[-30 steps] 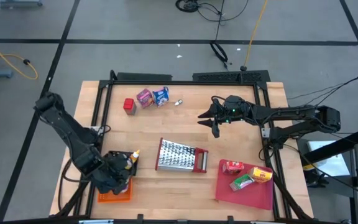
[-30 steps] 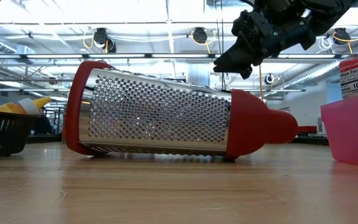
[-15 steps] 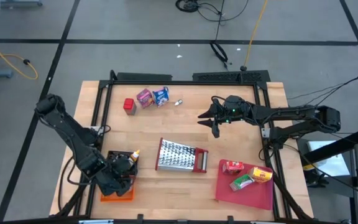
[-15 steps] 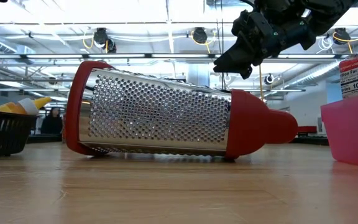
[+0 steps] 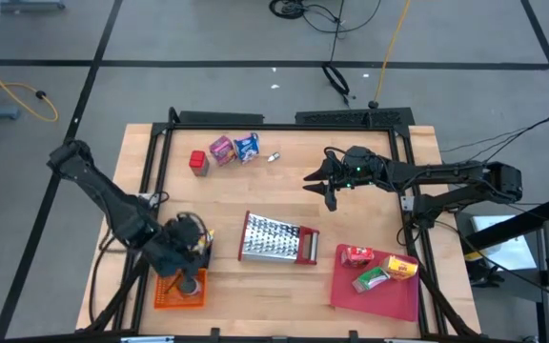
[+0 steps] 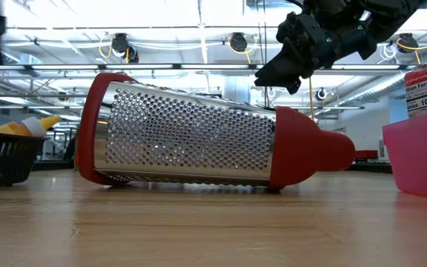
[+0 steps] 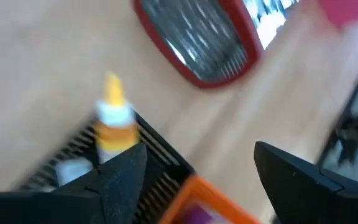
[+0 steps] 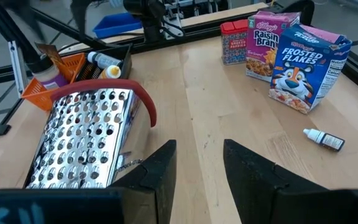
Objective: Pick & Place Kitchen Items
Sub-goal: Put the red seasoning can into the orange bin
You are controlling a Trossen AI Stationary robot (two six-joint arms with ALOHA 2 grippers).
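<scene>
My left gripper hangs open above the black basket and the orange basket, holding nothing. A small bottle with a yellow tip lies tilted in the black basket. A pink-purple item lies in the orange basket. My right gripper is open, raised over the table's far right part. A red box, a Raisin Bran box, a Frosted Flakes box and a tiny bottle stand or lie near the far edge.
The steel grater with a red end lies on its side mid-table. The flat red tray at the near right carries a red packet, a green one and a yellow one. Bare wood lies between the grater and the far boxes.
My left gripper has risen and moved from over the orange basket toward the far edge, and now stands over the black basket. The pink-purple item in the orange basket has come into sight below it. My right arm has kept still.
</scene>
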